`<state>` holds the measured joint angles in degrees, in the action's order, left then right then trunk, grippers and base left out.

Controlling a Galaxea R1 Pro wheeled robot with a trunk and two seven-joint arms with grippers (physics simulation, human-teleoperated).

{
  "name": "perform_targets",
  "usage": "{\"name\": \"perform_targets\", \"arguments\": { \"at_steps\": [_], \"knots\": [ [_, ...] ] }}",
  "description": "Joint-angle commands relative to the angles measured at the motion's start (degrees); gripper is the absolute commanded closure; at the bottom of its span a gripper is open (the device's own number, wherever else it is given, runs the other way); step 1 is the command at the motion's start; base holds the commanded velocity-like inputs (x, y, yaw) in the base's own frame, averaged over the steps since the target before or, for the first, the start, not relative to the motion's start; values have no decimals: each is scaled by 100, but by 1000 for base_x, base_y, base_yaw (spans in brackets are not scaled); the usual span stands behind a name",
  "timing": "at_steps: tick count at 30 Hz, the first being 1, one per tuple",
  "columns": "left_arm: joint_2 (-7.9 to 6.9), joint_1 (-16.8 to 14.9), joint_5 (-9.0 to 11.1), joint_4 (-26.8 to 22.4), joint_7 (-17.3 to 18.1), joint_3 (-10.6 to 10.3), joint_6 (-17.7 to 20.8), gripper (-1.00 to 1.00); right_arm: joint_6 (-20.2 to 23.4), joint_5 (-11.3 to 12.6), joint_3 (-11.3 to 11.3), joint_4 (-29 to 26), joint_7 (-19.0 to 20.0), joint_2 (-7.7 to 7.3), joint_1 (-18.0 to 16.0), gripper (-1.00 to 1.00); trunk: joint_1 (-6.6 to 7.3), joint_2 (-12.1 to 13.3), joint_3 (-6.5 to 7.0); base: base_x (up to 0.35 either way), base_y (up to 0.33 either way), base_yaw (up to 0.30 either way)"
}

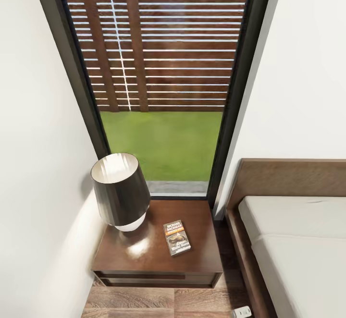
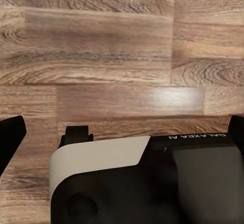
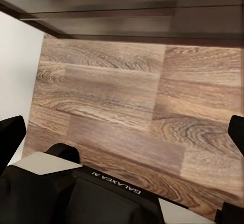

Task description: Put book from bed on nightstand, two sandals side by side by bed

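The book (image 1: 176, 237), a small dark paperback with an orange band, lies flat on the glossy top of the dark brown nightstand (image 1: 144, 255), to the right of the lamp. The bed (image 1: 298, 241) with its pale mattress and wooden headboard stands just right of the nightstand. One sandal is partly in view on the floor beside the bed; the other is out of view. My left gripper (image 2: 122, 137) is open over bare plank floor, nothing between its fingers (image 2: 11, 137). My right gripper (image 3: 122, 140) is open too, facing the floor below the nightstand's front, with its fingertips (image 3: 10, 140) far apart.
A black-shaded lamp (image 1: 120, 190) takes up the nightstand's left half. Behind stands a tall dark-framed window (image 1: 163, 82), with white walls on both sides. A narrow strip of floor (image 1: 230, 270) separates nightstand and bed. My own dark and white base (image 2: 147, 183) is beneath the left gripper.
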<state>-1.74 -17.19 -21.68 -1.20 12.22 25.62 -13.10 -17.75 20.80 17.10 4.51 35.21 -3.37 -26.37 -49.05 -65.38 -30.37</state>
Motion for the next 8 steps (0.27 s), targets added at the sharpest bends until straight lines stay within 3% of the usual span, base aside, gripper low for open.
{"name": "perform_targets", "arguments": {
  "at_steps": [1,8],
  "knots": [
    [-2,-3,-47,5,18,49,-17,-100,-35,58,52,22,30,1,-9,-100,0,-3,-5,0,0,0],
    [-2,-3,-47,3,18,49,-17,-100,-35,56,56,24,30,42,-9,-100,0,-3,-5,0,0,0]
  ]
}}
